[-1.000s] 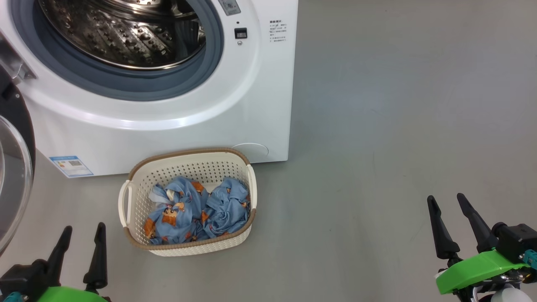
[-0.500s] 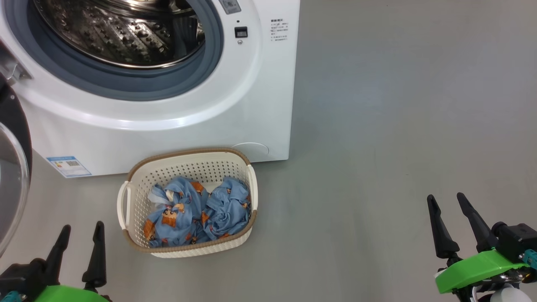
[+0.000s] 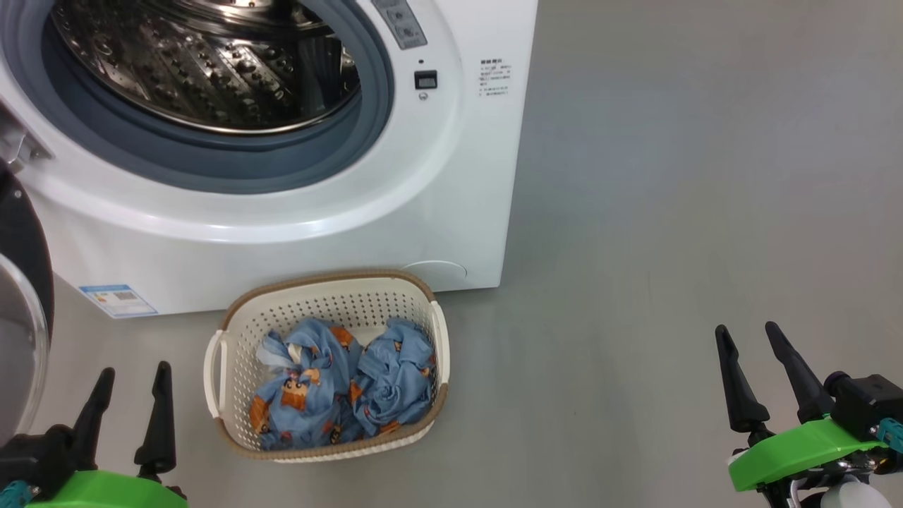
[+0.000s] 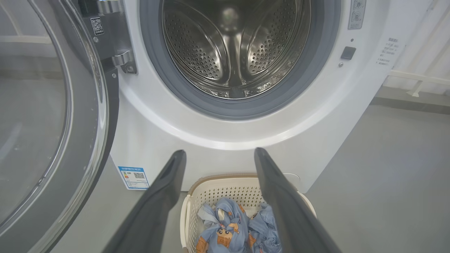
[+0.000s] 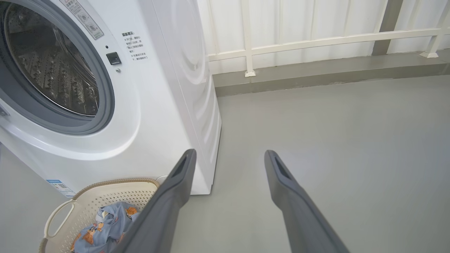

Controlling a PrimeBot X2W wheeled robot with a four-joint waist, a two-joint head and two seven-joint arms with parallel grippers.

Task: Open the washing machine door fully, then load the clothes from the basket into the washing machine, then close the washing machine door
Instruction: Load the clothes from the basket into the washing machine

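The white washing machine (image 3: 451, 176) stands ahead with its steel drum (image 3: 204, 63) exposed. Its door (image 3: 21, 331) hangs swung open at the far left, black rim and clear glass (image 4: 31, 116) showing. On the floor in front sits the cream basket (image 3: 226, 353) holding the clothes (image 3: 338, 384), light-blue fabric with orange bears. My left gripper (image 3: 132, 374) hovers open just left of the basket, nothing between its fingers. Far to the right, my right gripper (image 3: 746, 331) is open over bare floor. The basket (image 5: 105, 193) and clothes (image 5: 105, 221) also show in the right wrist view.
Grey floor (image 3: 670, 212) stretches to the right of the machine. A white railing (image 5: 316, 38) and a low grey kerb (image 5: 316, 75) run along the back wall behind it. A blue label sticker (image 3: 116, 300) marks the machine's lower left front.
The head camera has shifted, so machine and basket sit lower and further right in the picture. Both grippers stay open and keep their places.
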